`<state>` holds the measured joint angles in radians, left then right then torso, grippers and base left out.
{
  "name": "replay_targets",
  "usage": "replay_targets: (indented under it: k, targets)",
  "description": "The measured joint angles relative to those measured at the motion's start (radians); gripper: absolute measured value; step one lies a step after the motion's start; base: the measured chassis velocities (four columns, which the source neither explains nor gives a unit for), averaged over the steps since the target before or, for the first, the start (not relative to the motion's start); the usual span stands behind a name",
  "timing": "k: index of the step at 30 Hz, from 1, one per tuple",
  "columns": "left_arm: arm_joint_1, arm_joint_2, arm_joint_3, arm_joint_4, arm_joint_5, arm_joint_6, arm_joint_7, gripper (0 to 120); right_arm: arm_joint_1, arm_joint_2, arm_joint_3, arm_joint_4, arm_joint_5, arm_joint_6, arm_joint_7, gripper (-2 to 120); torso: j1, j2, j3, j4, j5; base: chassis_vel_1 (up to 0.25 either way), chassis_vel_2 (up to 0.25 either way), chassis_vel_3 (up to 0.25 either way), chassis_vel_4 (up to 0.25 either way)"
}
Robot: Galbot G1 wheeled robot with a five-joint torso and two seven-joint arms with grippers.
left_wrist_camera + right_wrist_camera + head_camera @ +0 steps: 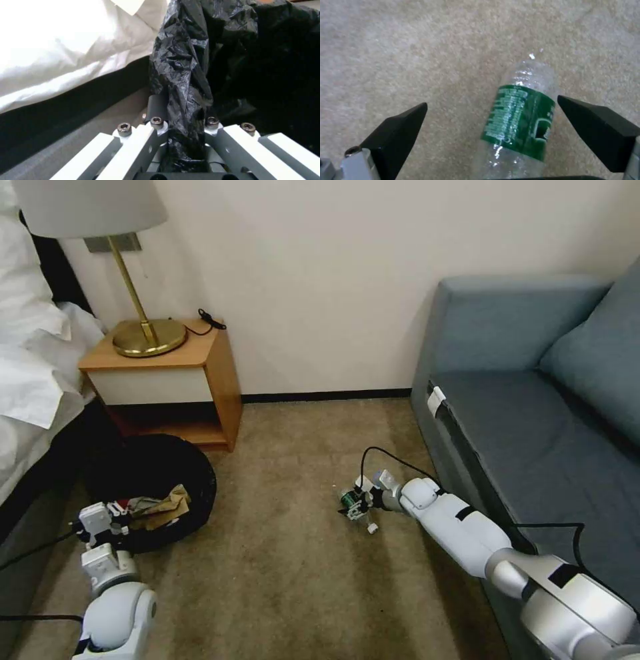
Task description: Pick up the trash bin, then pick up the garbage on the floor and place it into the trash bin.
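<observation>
Now on the last pickup: clear bottle (516,120) w/ green label lies on the carpet (403,50) between the right gripper (491,125) fingers, spread wide, not yet touching. Next calls for closing on it. Left gripper (185,140) is clamped on the trash bin (157,473) rim; crumpled paper, wrappers already inside.

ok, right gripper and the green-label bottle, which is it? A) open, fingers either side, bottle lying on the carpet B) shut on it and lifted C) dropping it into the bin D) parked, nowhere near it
A: the right gripper is open, with its fingers straddling the green-label bottle, which lies on the carpet.
</observation>
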<state>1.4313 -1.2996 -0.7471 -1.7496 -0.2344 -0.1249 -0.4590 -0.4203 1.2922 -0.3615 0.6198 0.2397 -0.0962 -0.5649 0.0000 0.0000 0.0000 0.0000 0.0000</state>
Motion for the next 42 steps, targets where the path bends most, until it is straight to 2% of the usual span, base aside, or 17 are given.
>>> replay_targets:
  k: [8, 27, 32, 33, 37, 42]
  targets:
    - [-0.006, -0.004, 0.0, 0.008, 0.002, -0.002, 0.001, 7, 0.002, 0.015, 0.025, -0.053, -0.076, 0.02, 0.028, 100, 0.0, 0.0, 0.0, 0.0, 0.0, 0.0, 0.0, 0.0, 0.0]
    - [-0.018, -0.007, 0.006, 0.022, 0.006, -0.003, 0.001, 7, -0.012, 0.058, 0.057, -0.131, -0.157, 0.031, 0.026, 98, 0.0, 0.0, 0.0, 0.0, 0.0, 0.0, 0.0, 0.0, 0.0]
    - [-0.02, -0.008, 0.008, 0.023, 0.005, -0.005, 0.001, 7, -0.013, 0.066, 0.072, -0.153, -0.183, 0.039, 0.024, 78, 0.0, 0.0, 0.0, 0.0, 0.0, 0.0, 0.0, 0.0, 0.0]
    - [-0.02, -0.008, 0.008, 0.023, 0.005, -0.005, 0.001, 7, -0.013, 0.066, 0.072, -0.153, -0.183, 0.039, 0.024, 78, 0.0, 0.0, 0.0, 0.0, 0.0, 0.0, 0.0, 0.0, 0.0]
    - [-0.02, -0.008, 0.01, 0.024, 0.005, -0.01, 0.002, 7, -0.024, 0.065, 0.08, -0.153, -0.198, 0.041, 0.022, 58, 0.0, 0.0, 0.0, 0.0, 0.0, 0.0, 0.0, 0.0, 0.0]
    - [-0.02, -0.008, 0.011, 0.024, 0.005, -0.01, 0.003, 7, -0.027, 0.063, 0.082, -0.15, -0.2, 0.042, 0.023, 48, 0.0, 0.0, 0.0, 0.0, 0.0, 0.0, 0.0, 0.0, 0.0]
